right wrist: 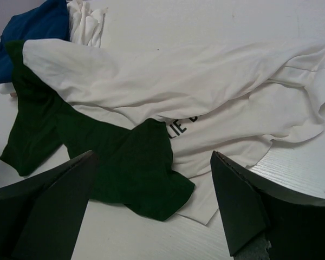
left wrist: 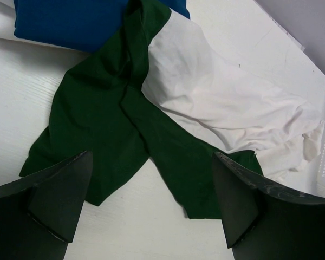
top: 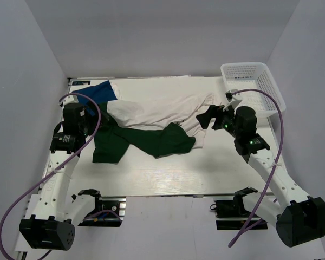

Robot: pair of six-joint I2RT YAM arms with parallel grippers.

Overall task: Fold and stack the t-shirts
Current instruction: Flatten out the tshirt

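From above, you have the blue shirt folded already. One loose shirt and a folded stack lie on the surface (top: 168, 173), towards its far side: one white shirt (top: 162, 111) spread crumpled across the middle, its green sleeves lying along its near edge and to the left, and one blue shirt (top: 104, 91) folded on top of white cloth at the far left corner. The loose shirt touches the stack. One basket (top: 249, 66) stands at the far right corner, apart from the cloth. The left fingers (top: 93, 117) hang over the left end of the loose shirt and the right fingers (top: 210, 116) over the white shirt's right end. From here you cannot tell how wide either pair stands.

From the left wrist, the fingers are spread wide with nothing between them. Below lie the white (left wrist: 222, 103) shirt's green sleeves, its white body to the right and the blue (left wrist: 70, 21) at the top.

From the right wrist, those fingers are likewise spread and empty. The green (right wrist: 124, 168) covers part of the white shirt's (right wrist: 206, 81) black lettering, and the blue (right wrist: 27, 32) shows at the top left.

Judging by this, part of the job remains. You must flatten and fold the loose shirt, then add it to the stack.
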